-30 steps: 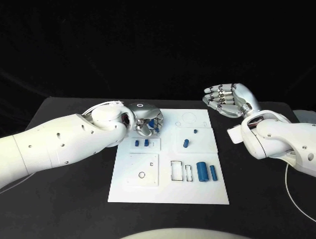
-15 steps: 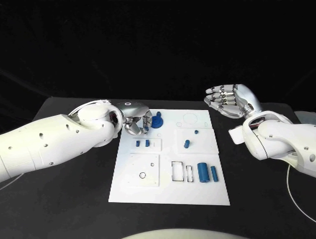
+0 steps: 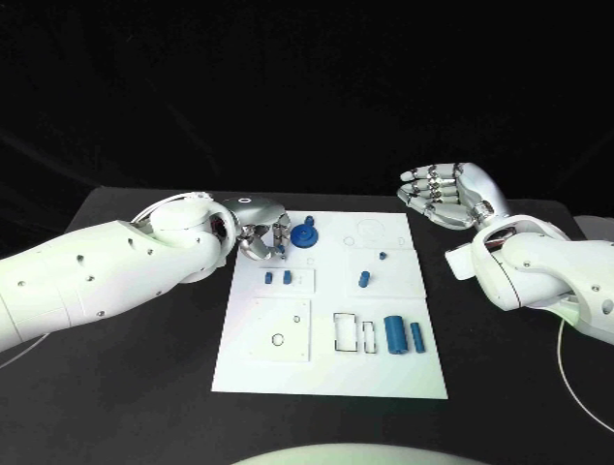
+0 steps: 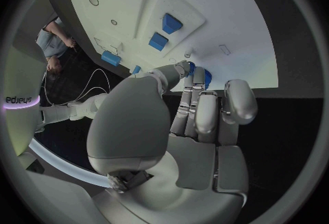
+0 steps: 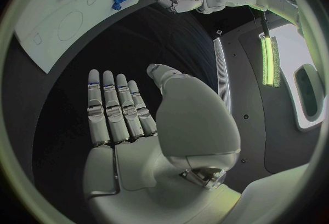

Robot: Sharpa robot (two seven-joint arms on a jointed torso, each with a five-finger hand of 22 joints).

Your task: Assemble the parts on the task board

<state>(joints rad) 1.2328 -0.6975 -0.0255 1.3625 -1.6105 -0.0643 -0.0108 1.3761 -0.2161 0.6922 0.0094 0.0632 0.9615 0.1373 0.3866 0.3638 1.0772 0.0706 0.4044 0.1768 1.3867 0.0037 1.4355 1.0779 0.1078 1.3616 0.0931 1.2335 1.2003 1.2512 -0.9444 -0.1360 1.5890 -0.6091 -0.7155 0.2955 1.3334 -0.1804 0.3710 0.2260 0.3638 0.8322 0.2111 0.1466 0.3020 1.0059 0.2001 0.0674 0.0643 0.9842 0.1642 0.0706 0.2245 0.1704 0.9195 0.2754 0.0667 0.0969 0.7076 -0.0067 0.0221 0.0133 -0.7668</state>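
Since the earlier frame, my left hand (image 3: 262,235) has drawn slightly back toward nine o'clock, and the blue gear part (image 3: 304,235) now sits face-up on the task board (image 3: 328,373) just beside my fingertips; whether they touch it I cannot tell. Nearest me, toward six o'clock, two blue cylinders (image 3: 407,336) lie side by side on the board. At the centre, a small blue peg (image 3: 363,280) stands in its recess, with two short blue pegs (image 3: 277,277) toward nine o'clock of it. Farther off, my left fingers are curled together, around a small blue part. My right hand (image 3: 445,195) hovers off the board at two o'clock, fingers apart, holding nothing.
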